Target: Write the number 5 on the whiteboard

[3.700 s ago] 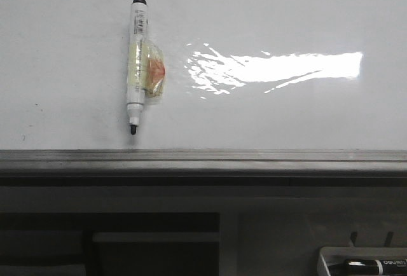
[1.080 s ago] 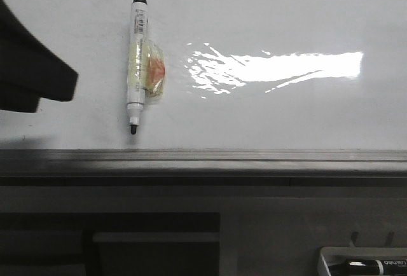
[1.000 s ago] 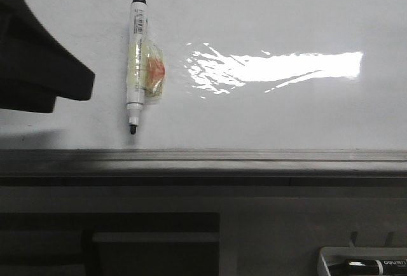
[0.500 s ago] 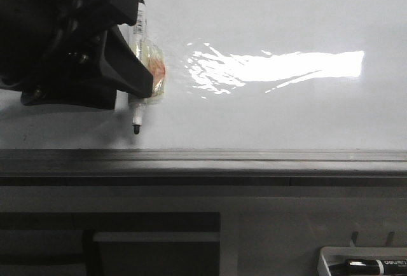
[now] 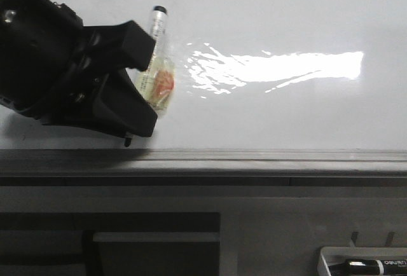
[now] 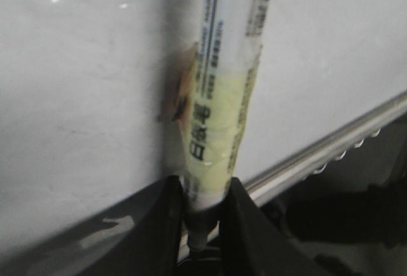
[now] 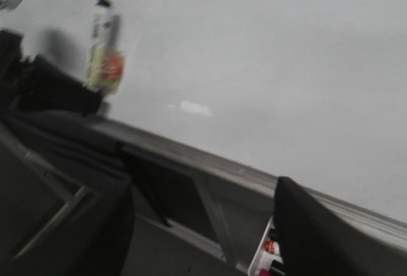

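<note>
On the whiteboard no marker strokes are visible; the number 5 has not been written, and the surface shows only a bright band of glare across its middle. The board is glossy white and ends below in a grey metal edge strip, with dark furniture under that.

The marker is held over the left part of the board, tilted so that its black-ended top leans to the right. Its white barrel carries printed text and a yellowish clear tape wrap with an orange patch at mid-length. In the left wrist view the marker is held off the board surface, and its lower barrel, just above the dark tip, is clamped between the two black fingers.

The left gripper is closed on the marker's lower end, with the jaws narrowed to the width of the barrel. Its black body covers the left side of the front view and hides the marker's lower barrel, but not its tip, which sits near the metal edge strip.

The right gripper shows only as two dark, blurred fingers standing well apart in its own wrist view, nothing held between them. It is low, off the board, and absent from the front view.

At the lower right of the front view, a tray holds a second black pen.
</note>
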Tool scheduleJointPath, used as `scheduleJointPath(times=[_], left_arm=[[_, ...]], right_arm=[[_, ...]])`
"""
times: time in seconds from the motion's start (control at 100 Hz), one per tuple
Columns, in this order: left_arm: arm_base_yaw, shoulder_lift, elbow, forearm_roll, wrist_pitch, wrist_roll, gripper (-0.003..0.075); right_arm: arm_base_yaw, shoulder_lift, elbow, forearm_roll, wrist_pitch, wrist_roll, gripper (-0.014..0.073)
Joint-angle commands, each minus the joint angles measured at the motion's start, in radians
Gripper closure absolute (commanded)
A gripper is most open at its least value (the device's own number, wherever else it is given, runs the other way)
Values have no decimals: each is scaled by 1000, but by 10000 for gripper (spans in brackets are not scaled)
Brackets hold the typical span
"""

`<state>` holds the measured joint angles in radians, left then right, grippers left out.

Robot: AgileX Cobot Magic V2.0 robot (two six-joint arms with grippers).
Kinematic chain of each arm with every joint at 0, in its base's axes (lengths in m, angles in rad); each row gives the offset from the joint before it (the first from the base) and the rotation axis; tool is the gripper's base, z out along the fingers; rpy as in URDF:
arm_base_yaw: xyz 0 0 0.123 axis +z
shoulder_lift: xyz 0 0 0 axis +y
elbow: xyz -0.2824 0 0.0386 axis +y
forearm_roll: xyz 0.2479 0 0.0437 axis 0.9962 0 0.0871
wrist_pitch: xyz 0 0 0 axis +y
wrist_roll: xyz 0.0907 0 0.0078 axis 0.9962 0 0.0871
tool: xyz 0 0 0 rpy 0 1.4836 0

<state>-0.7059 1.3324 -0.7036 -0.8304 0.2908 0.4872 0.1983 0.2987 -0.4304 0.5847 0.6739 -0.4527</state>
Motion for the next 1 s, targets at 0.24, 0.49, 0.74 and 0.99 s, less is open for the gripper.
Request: scheduleJointPath(times=[0.24, 0.49, 0.74, 0.99], left_arm=[[2, -129, -130, 179, 335, 565, 741], [2, -216, -136, 322, 352, 690, 741], [2, -217, -136, 313, 352, 700, 741], [-34, -187, -136, 301, 352, 702, 741]], right_arm=[[194, 289, -146, 356, 11, -597, 172], [393, 488, -222, 411, -117, -739, 172], [556, 639, -292, 411, -294, -741, 172], [578, 716, -298, 420, -316, -741, 172]])
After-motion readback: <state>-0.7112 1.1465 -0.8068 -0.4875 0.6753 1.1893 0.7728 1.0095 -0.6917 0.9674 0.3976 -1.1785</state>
